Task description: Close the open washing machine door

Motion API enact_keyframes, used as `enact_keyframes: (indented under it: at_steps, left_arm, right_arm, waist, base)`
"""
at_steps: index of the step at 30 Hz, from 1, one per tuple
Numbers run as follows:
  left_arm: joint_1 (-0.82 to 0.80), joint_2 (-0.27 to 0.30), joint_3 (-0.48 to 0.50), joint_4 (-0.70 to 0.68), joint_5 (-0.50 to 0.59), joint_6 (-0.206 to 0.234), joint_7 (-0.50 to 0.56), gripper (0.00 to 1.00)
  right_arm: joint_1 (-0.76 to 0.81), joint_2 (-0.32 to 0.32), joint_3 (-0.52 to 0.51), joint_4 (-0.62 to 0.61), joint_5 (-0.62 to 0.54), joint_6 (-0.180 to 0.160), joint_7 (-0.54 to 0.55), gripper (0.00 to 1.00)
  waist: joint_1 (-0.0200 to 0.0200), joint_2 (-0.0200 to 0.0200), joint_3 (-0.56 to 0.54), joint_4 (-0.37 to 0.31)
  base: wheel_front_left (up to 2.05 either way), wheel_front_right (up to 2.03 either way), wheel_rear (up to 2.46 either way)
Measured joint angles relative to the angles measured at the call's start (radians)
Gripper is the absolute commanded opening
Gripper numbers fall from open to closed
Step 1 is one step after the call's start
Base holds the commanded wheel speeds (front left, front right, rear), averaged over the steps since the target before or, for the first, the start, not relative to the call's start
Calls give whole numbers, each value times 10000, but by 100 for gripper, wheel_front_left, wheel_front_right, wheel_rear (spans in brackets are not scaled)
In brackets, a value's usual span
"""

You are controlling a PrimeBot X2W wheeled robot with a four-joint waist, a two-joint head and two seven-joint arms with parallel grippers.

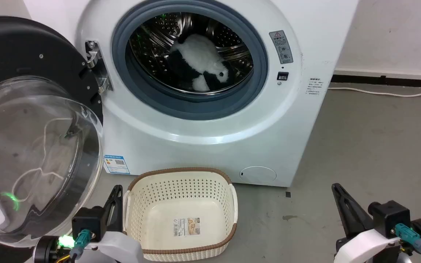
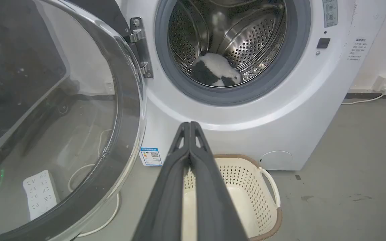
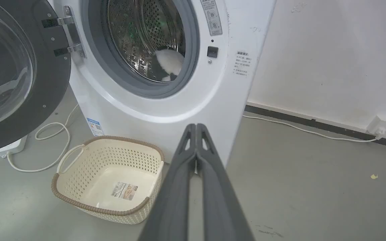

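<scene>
Washing machine door (image 2: 55, 117) agape, end effector (image 2: 190, 124) fingers (image 2: 176, 160) together

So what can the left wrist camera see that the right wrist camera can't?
Left wrist camera's extras: the small round white cover low on the front of the white washing machine, and the left tool, fingers pressed together. Right wrist camera's extras: the paper label inside the cream holed plastic basket, and the right tool, also shut. Both share the big round black-rimmed glass washing machine door swung open, the black-and-white fluffy toy in the steel drum, and the grey floor.
</scene>
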Motion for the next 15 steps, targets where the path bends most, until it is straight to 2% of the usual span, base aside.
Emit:
enact_keyframes:
  at_steps: [15]
  left_arm:
    - [0, 0, 2, 0, 0, 0, 0, 0]
  right_arm:
    - [0, 0, -2, 0, -2, 0, 0, 0]
  waist:
    - [0, 0, 0, 0]
  base:
    - [0, 0, 0]
